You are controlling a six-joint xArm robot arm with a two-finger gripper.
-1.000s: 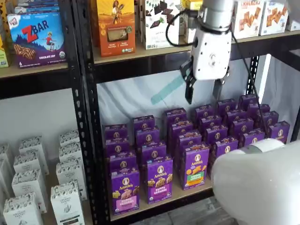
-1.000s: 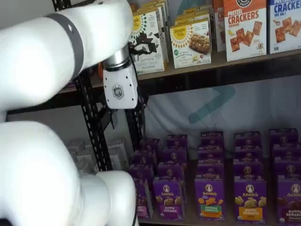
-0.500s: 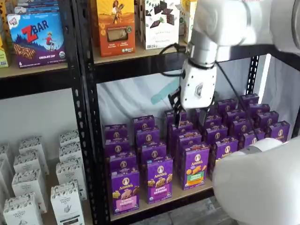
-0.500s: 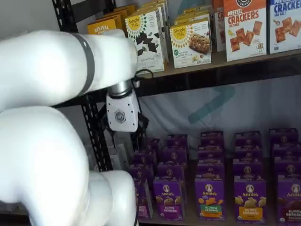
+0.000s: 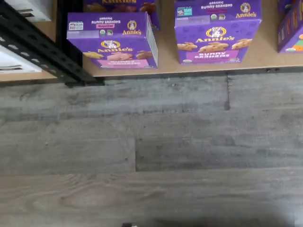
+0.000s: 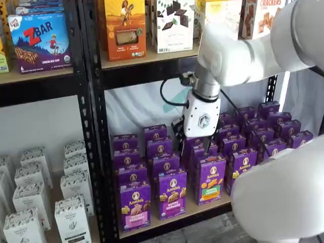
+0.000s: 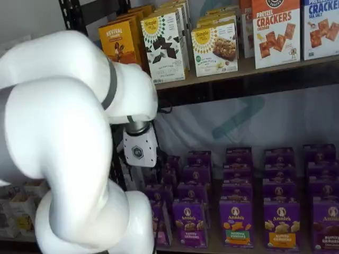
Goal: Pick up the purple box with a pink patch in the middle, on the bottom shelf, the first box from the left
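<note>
The purple box with the pink patch [image 6: 135, 206] stands at the front left of the bottom shelf, next to the black post. In the wrist view it [image 5: 111, 40] sits at the shelf edge beside another purple box [image 5: 217, 30]. In a shelf view my arm hides most of it [image 7: 160, 225]. My gripper [image 6: 194, 145] hangs in front of the purple rows, above and to the right of that box, not touching it. A gap shows between its black fingers [image 6: 179, 134], and it holds nothing. Its white body also shows in a shelf view [image 7: 137, 152].
Several rows of purple Annie's boxes [image 6: 210, 178] fill the bottom shelf. A black upright post [image 6: 93, 126] stands left of the target, with white boxes [image 6: 71, 217] beyond it. The shelf above [image 6: 147, 58] carries more boxes. My arm's large white link [image 6: 283, 197] fills the lower right.
My gripper has come down and to the left, from in front of the upper shelf's edge to in front of the purple boxes. The boxes have not moved.
</note>
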